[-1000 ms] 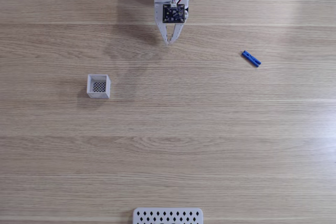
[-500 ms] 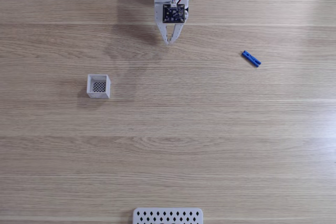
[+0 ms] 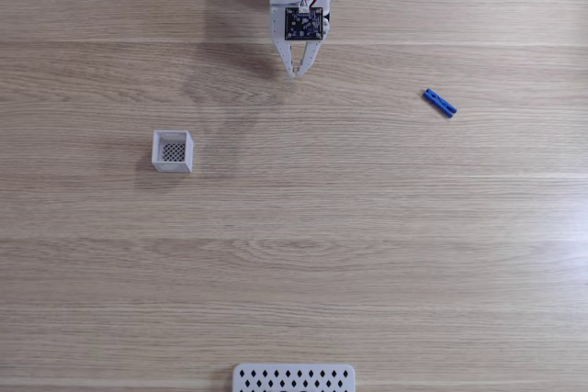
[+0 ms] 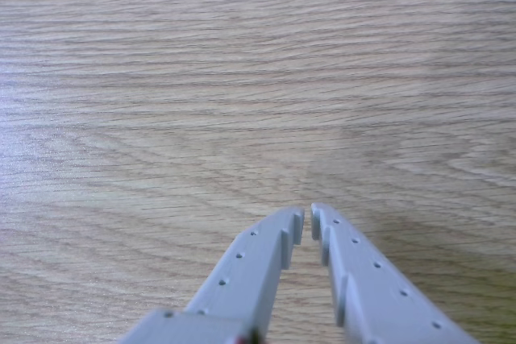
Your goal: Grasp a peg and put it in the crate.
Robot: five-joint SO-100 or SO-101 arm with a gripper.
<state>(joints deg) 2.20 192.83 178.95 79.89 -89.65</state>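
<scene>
My gripper (image 3: 295, 71) sits at the top-centre of the table (image 3: 367, 254) in the fixed view, tips nearly touching, nothing between them. The other view confirms it: gripper (image 4: 307, 221) has just a thin slit between the tips and bare wood grain ahead, so it's closed and empty. Reads to me as a parked pose with the reach not yet started.

Everything below is placed relative to my gripper, in the fixed view:
- peg (image 3: 439, 103): well off to the right and slightly further down the frame, lying flat on the wood, diagonal, its upper end to the left. Nothing beside it, so I judge it reachable from either side.
- crate (image 3: 172, 151): off to the left and a bit lower, upright, open top facing the camera. Peg and crate sit on opposite sides of me, well apart, so the carry has to cross my centreline.
- perforated plate (image 3: 293, 378): straight down at the bottom edge, cut off by the frame. Not the target.

Peg look: tiny, bright blue, short thin stick, high contrast on the light wood. Length looks close to the crate's width, so I'd guess it needs to drop in roughly end-down or aligned with the opening. The fingers must open before descent.
</scene>
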